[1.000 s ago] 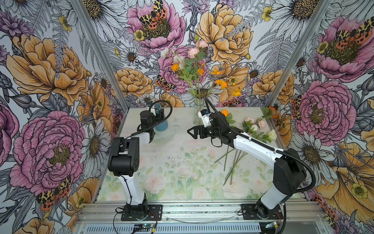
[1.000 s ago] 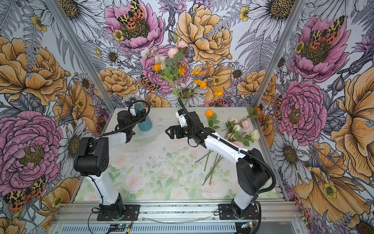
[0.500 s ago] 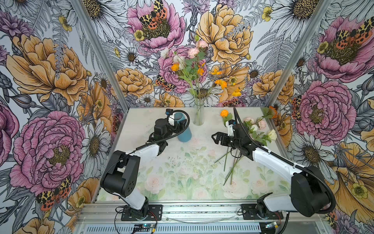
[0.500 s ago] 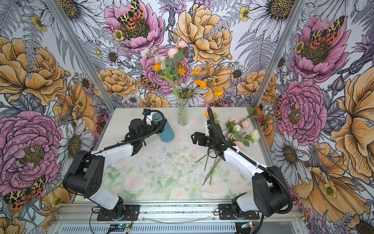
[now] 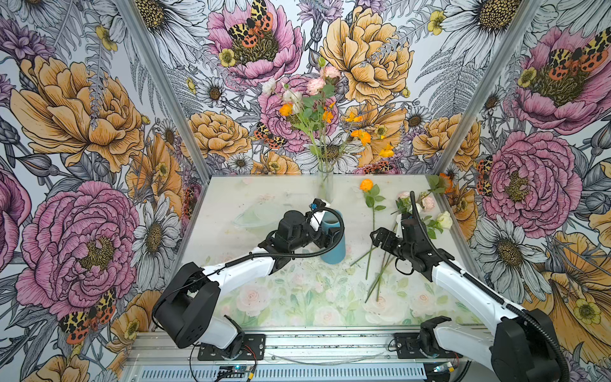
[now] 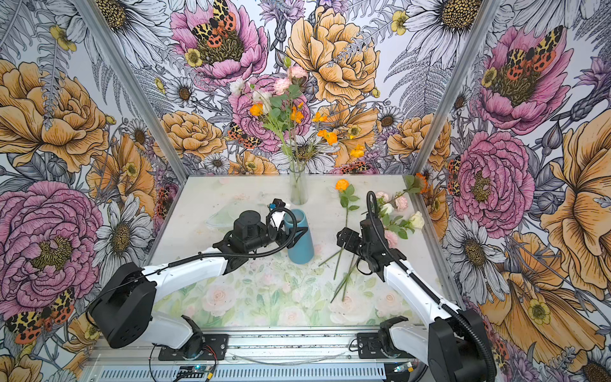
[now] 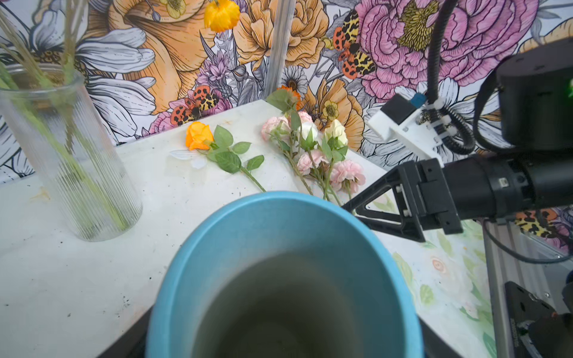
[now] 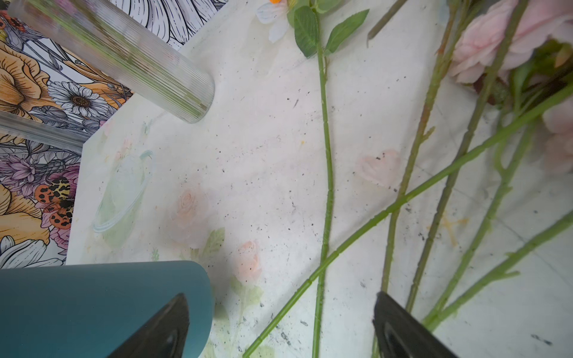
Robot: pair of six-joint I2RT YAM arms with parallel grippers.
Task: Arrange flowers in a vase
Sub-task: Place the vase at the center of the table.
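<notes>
Rose-printed table (image 5: pixel 228 211): cut flowers (image 7: pixel 307 130) lie beneath the open right end effector (image 8: pixel 280 297), heads pointing away; left end effector (image 5: pixel 332 236) grips a blue vase (image 5: pixel 334 253), stem-filled glass vase (image 5: pixel 325 187) beyond

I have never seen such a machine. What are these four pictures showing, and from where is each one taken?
Two robot arms are mounted at the front edge of a table. Two pictures look down from above on the whole scene; the other two come from a small camera on each arm's wrist. The left gripper is closed around a blue vase. The right gripper hangs open over loose flowers lying there, holding nothing. A glass vase at the back already holds other flowers.
</notes>
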